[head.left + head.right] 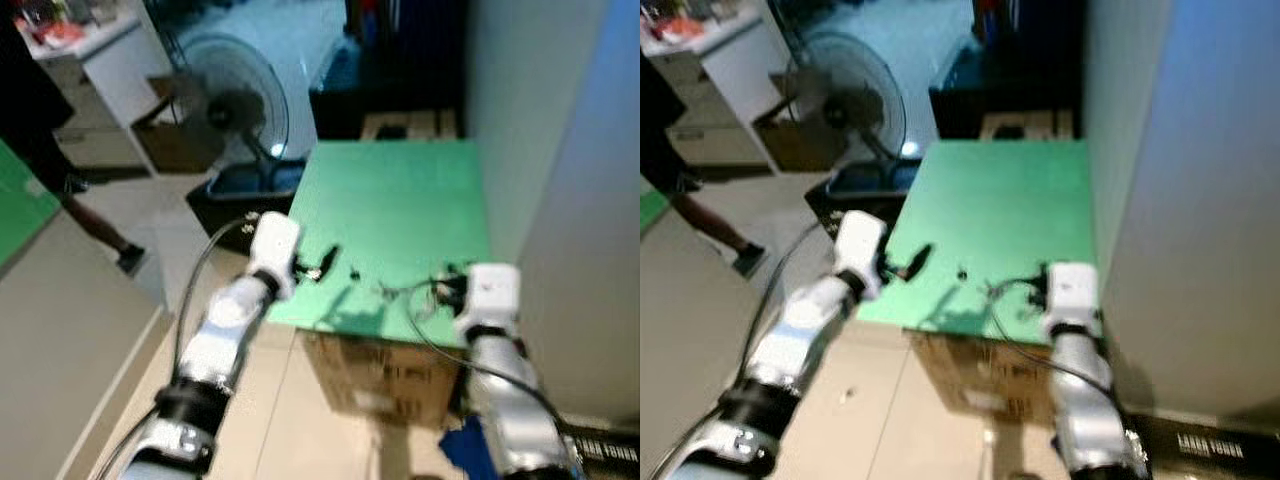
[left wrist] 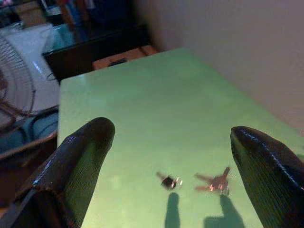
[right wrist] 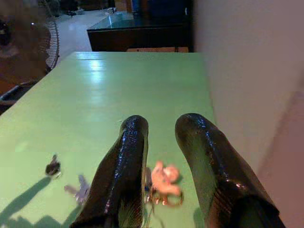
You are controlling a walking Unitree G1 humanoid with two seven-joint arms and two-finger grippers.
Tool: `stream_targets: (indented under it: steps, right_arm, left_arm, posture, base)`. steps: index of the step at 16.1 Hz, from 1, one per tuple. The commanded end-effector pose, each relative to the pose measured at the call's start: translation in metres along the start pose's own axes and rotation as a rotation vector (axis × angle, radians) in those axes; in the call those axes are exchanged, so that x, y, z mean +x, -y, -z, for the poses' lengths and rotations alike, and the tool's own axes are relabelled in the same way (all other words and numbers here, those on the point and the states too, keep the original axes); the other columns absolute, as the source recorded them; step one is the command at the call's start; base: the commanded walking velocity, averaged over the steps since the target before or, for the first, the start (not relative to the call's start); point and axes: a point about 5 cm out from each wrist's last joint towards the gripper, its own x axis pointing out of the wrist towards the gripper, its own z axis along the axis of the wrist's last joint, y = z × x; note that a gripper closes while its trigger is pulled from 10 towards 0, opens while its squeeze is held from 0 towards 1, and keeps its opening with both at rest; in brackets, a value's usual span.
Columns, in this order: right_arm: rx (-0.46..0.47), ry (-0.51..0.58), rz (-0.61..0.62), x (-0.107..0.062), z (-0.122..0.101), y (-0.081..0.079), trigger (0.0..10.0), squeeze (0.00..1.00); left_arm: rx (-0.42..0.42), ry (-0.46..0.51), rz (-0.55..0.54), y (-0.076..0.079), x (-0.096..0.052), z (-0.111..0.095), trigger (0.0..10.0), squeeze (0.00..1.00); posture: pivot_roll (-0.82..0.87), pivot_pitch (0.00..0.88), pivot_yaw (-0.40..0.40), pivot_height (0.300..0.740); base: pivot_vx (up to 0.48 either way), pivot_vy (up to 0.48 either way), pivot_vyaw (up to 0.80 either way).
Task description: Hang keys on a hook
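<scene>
A green table (image 1: 400, 190) stands in front of me. Near its front edge lie a small black fob (image 1: 354, 272), a bunch of keys (image 2: 216, 183) and a pink charm (image 3: 164, 178) on a ring. My left gripper (image 2: 172, 129) hovers over the front left part of the table, wide open and empty, with the fob and keys on the table beyond its fingers. My right gripper (image 3: 164, 121) hovers over the front right part. Its fingers (image 3: 123, 175) stand a narrow gap apart, and the pink charm shows through that gap.
A wall (image 1: 560, 150) runs close along the table's right side. A cardboard box (image 1: 380, 380) sits under the table. A standing fan (image 1: 235, 105) is at the left rear, a dark low table (image 1: 390, 90) behind. A person's leg (image 1: 90, 225) is at the far left.
</scene>
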Motion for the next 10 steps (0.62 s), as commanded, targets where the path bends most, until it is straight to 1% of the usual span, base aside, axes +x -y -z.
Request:
stream_targets:
  steps: [1, 2, 3, 8, 10]
  right_arm:
    - [0.013, 0.018, -0.03, 0.0, -0.005, -0.014, 10.0, 0.0]
    - [0.014, 0.016, -0.028, 0.001, -0.005, -0.013, 10.0, 0.0]
    - [-0.017, -0.006, 0.0, 0.003, -0.002, -0.01, 10.0, 0.0]
    - [-0.011, 0.011, -0.026, 0.005, -0.007, -0.013, 10.0, 0.0]
    - [-0.005, 0.036, -0.029, 0.012, -0.017, -0.015, 10.0, 0.0]
  left_arm:
    - [0.021, -0.027, -0.023, -0.012, -0.007, 0.005, 10.0, 0.0]
    - [0.026, -0.026, -0.017, -0.011, -0.007, 0.005, 10.0, 0.0]
    - [0.017, -0.044, -0.035, -0.011, -0.007, 0.008, 10.0, 0.0]
    - [0.018, -0.053, -0.061, -0.014, -0.009, 0.01, 10.0, 0.0]
    - [0.02, -0.055, -0.06, -0.015, -0.01, 0.01, 10.0, 0.0]
  posture:
    - [-0.19, 0.0, 0.193, 0.74]
    - [-0.19, 0.0, 0.193, 0.74]
    - [-0.19, 0.0, 0.196, 0.74]
    - [-0.18, 0.0, 0.194, 0.74]
    - [-0.18, 0.0, 0.202, 0.74]
  base:
    - [0.375, -0.296, 0.0]
    - [0.371, -0.3, 0.0]
    - [0.0, 0.0, 0.0]
    - [0.0, 0.0, 0.0]
    - [0.0, 0.0, 0.0]
